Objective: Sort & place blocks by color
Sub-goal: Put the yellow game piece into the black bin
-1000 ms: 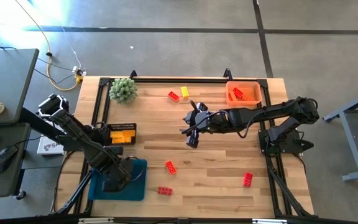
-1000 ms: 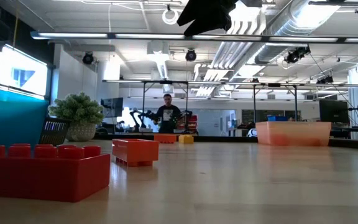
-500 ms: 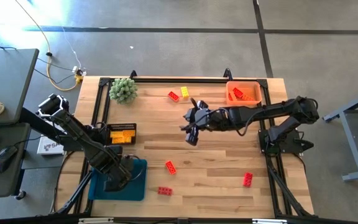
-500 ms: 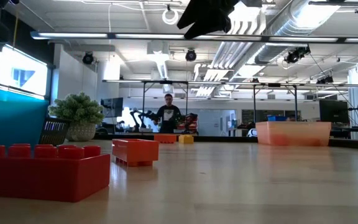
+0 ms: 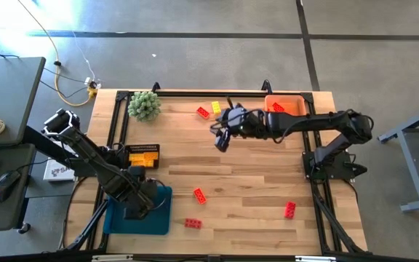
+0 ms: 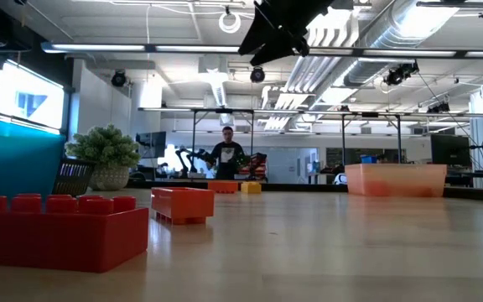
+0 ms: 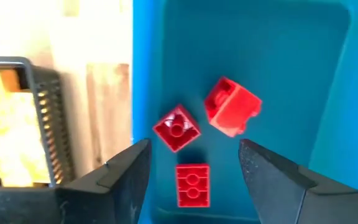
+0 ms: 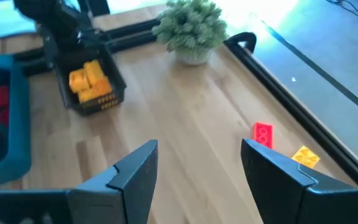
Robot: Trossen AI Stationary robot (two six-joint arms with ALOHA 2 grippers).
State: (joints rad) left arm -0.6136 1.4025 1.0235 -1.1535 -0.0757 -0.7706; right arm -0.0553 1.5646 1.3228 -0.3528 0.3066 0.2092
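My left gripper (image 5: 138,201) (image 7: 194,149) is open above the blue tray (image 5: 158,218), where three red blocks (image 7: 231,114) lie on the floor. My right gripper (image 5: 220,139) (image 8: 199,150) is open, empty and high above the table's far middle; it appears at the top of the low view (image 6: 279,29). A red block (image 5: 203,112) (image 8: 262,134) and a yellow block (image 5: 216,108) (image 8: 305,155) lie near the far edge. Three more red blocks (image 5: 199,195), (image 5: 193,223), (image 5: 289,209) lie on the near half.
An orange tray (image 5: 297,100) holding red blocks sits at the far right. A black basket (image 5: 143,156) holds yellow blocks, left of centre. The green plant ball (image 5: 143,106) stands at the far left. A person (image 6: 226,155) stands in the room behind.
My right gripper has moved toward the table's far edge, closer to the red and yellow blocks lying there, staying high above the wood. No block has moved.
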